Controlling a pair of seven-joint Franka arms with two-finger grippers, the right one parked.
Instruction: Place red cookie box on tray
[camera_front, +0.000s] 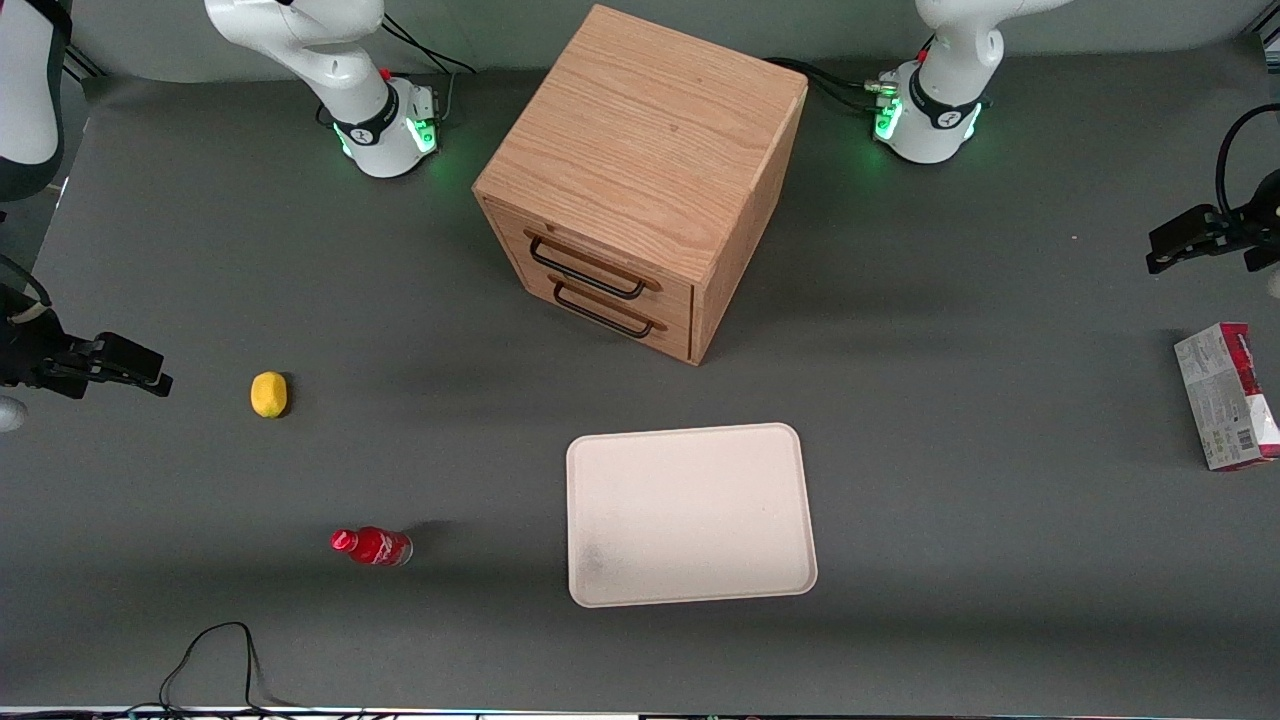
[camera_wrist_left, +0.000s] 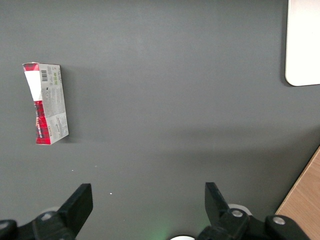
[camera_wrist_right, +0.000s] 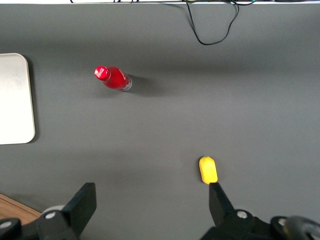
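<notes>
The red cookie box (camera_front: 1226, 396) (camera_wrist_left: 47, 102) lies flat on the grey table at the working arm's end, its grey-white barcode face up and its red sides showing. My left gripper (camera_front: 1158, 252) (camera_wrist_left: 147, 195) hangs above the table, farther from the front camera than the box and apart from it. It is open, with only bare table between its fingers. The cream-beige tray (camera_front: 690, 515) (camera_wrist_left: 304, 45) lies near the middle of the table, in front of the cabinet, with nothing on it.
A wooden two-drawer cabinet (camera_front: 640, 180) (camera_wrist_left: 306, 202) stands at the table's middle, farther from the front camera than the tray. A yellow lemon (camera_front: 268, 394) and a small red bottle (camera_front: 372, 546) lie toward the parked arm's end. A black cable (camera_front: 215, 655) loops at the near edge.
</notes>
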